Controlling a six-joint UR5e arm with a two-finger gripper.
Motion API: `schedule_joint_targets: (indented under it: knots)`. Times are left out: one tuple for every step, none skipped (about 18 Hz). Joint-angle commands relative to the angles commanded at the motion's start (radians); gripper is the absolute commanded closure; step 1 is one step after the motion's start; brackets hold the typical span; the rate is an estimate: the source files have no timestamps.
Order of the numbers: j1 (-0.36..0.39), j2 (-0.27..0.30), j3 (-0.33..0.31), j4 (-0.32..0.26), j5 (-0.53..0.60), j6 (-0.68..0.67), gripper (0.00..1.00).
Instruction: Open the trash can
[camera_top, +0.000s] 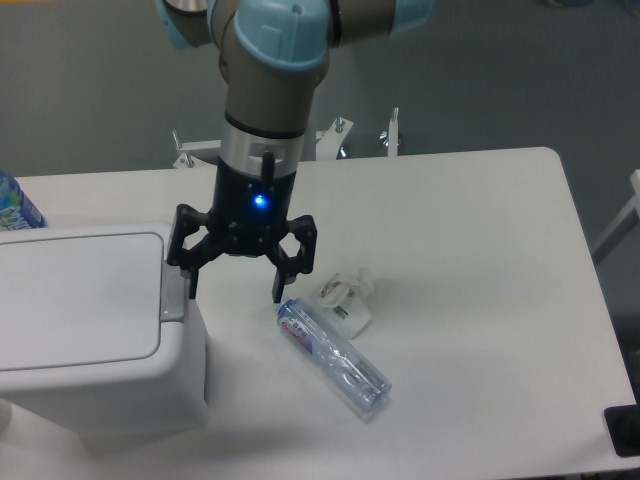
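The trash can (90, 330) is a large white bin at the left of the table, its flat lid down and a small grey push tab (173, 291) on the lid's right edge. My gripper (236, 293) hangs open just right of the bin, fingers pointing down. Its left fingertip is right at the grey tab; I cannot tell if it touches. Nothing is held between the fingers.
A clear plastic water bottle (333, 355) lies on the table just right of the gripper, with a small white crumpled object (347, 297) beside it. Part of a blue-labelled bottle (15, 208) shows at the left edge. A black object (624, 430) sits at the bottom right corner.
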Motion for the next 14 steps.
schedule_joint_targets:
  knots:
    - [0.000, 0.000, 0.000, 0.000, 0.000, 0.000, 0.00]
    - [0.000, 0.000, 0.000, 0.000, 0.000, 0.000, 0.00]
    - [0.000, -0.002, 0.000, 0.000, 0.000, 0.000, 0.00]
    - [-0.002, -0.005, -0.002, 0.002, 0.002, 0.000, 0.00]
    - [-0.002, -0.006, -0.002, 0.002, 0.002, 0.000, 0.00]
    - [-0.002, -0.009, -0.005, 0.002, 0.002, 0.000, 0.00]
    - [-0.003, -0.009, -0.008, 0.002, 0.002, 0.000, 0.00]
    - [-0.003, -0.012, -0.008, 0.002, 0.003, 0.000, 0.00]
    - [-0.003, -0.012, -0.008, 0.002, 0.002, 0.000, 0.00]
    - [-0.003, -0.014, -0.008, 0.002, 0.003, 0.000, 0.00]
    - [-0.003, -0.014, -0.008, 0.002, 0.003, 0.000, 0.00]
    - [-0.003, -0.014, -0.008, 0.002, 0.003, -0.002, 0.00]
    - [-0.003, -0.014, -0.008, 0.002, 0.003, 0.000, 0.00]
    - [-0.003, -0.015, -0.008, 0.002, 0.003, 0.000, 0.00]
